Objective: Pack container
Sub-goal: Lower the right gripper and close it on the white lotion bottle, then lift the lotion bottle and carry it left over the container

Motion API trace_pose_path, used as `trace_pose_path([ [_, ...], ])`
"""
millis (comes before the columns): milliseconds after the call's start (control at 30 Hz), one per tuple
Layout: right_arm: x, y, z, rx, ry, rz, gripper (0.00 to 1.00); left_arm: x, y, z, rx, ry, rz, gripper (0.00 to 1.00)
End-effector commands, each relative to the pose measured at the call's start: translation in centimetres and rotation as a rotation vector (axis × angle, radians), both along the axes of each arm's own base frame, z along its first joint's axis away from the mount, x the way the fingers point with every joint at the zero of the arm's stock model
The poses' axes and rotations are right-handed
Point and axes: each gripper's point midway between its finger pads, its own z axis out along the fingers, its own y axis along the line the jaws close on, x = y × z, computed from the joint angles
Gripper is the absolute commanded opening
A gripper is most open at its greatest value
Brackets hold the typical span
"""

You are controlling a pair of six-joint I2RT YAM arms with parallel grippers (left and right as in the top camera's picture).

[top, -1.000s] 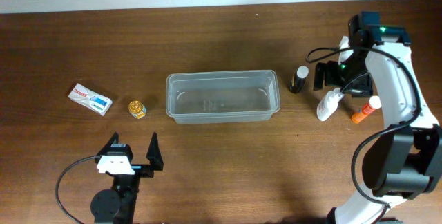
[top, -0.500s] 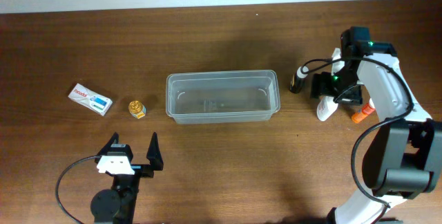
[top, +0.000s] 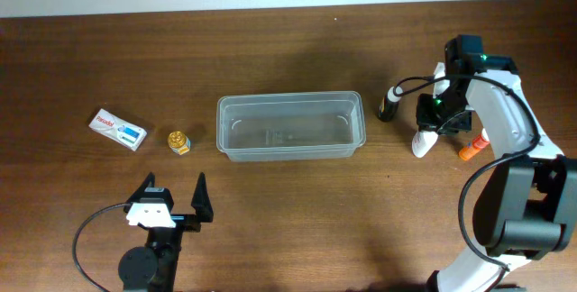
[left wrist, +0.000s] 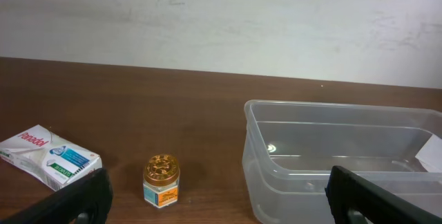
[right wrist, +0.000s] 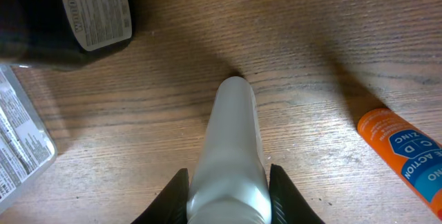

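The clear plastic container (top: 288,100) stands empty at the table's middle; in the left wrist view its rim (left wrist: 331,106) is on the right. To its right a white bottle (top: 422,141) stands on the table, and my right gripper (top: 442,116) is shut on its upper end. In the right wrist view the fingers (right wrist: 280,196) press against both sides of the white bottle (right wrist: 231,141), with the gripper (right wrist: 228,196) around it. My left gripper (top: 174,193) rests open near the front edge, holding nothing, its jaws wide apart at the bottom corners of the left wrist view (left wrist: 217,203).
A black bottle (top: 389,103) (right wrist: 69,16) stands just right of the container. An orange tube (top: 475,146) (right wrist: 404,148) lies right of the white bottle. A small gold-lidded jar (top: 179,141) (left wrist: 161,180) and a white and blue box (top: 118,128) (left wrist: 48,156) lie left of the container.
My right gripper came toward the white bottle and closed its jaws on it. The left arm has not moved.
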Motion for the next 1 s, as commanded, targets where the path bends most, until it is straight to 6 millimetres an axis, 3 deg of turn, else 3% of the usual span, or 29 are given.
trace_pose_path([
  [0, -0.5, 0.0, -0.5, -0.006, 0.024, 0.001, 0.22, 0.0, 0.1, -0.1, 0.016, -0.001, 0.001, 0.99],
  [233, -0.9, 0.0, 0.6, -0.003, 0.047, -0.003, 0.22, 0.0, 0.1, -0.1, 0.016, -0.001, 0.001, 0.99],
  [600, -0.9, 1.1, 7.4, 0.049, 0.021, -0.003, 0.22, 0.0, 0.1, -0.1, 0.016, -0.001, 0.001, 0.99],
  [767, -1.1, 3.4, 10.9, 0.091, -0.048, 0.042, 0.22, 0.0, 0.1, -0.1, 0.016, -0.001, 0.001, 0.99],
  [967, -0.7, 7.9, 14.4, 0.117, -0.180, 0.136, 0.22, 0.0, 0.1, -0.1, 0.016, -0.001, 0.001, 0.99],
])
